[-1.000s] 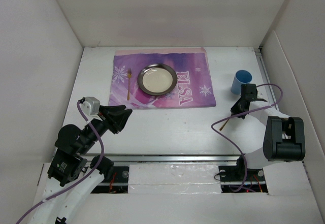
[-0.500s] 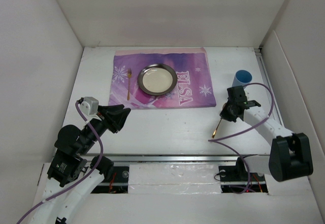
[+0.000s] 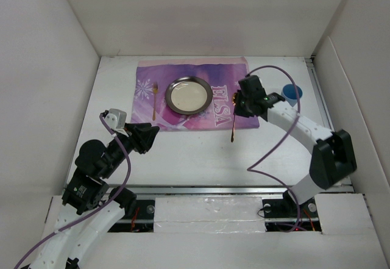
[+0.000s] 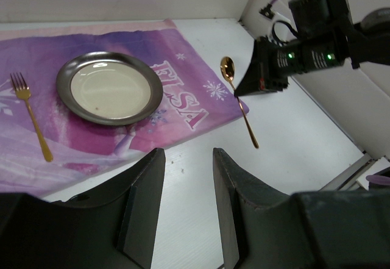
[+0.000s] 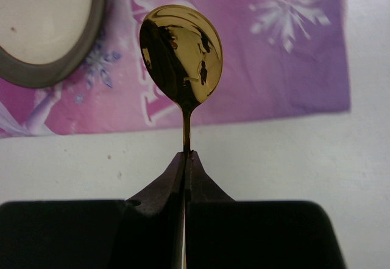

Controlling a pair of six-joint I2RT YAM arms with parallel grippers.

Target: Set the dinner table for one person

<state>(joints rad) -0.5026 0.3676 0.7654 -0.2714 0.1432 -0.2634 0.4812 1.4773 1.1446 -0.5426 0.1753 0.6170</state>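
On the white dinner table (image 3: 195,156) lies a purple ELSA mat (image 3: 183,71) with a round metal plate (image 3: 189,96) at its middle and a gold fork (image 3: 155,101) to the plate's left. My right gripper (image 3: 242,105) hovers over the mat's right edge, shut on the neck of a gold spoon (image 5: 181,52). The spoon's handle (image 3: 233,130) hangs down towards the near side, off the table. My left gripper (image 4: 187,154) stands open and empty above bare table, near the mat's front left corner. A blue cup (image 3: 291,92) stands to the right of the mat.
White walls enclose the table on the left, back and right. A metal rail (image 3: 201,190) runs along the near edge in front of the arm bases. The right arm's purple cable (image 3: 268,153) loops over the table's right half.
The right arm has swung left from beside the blue cup to the mat's right edge, carrying the spoon up off the table. The left arm has shifted only slightly.
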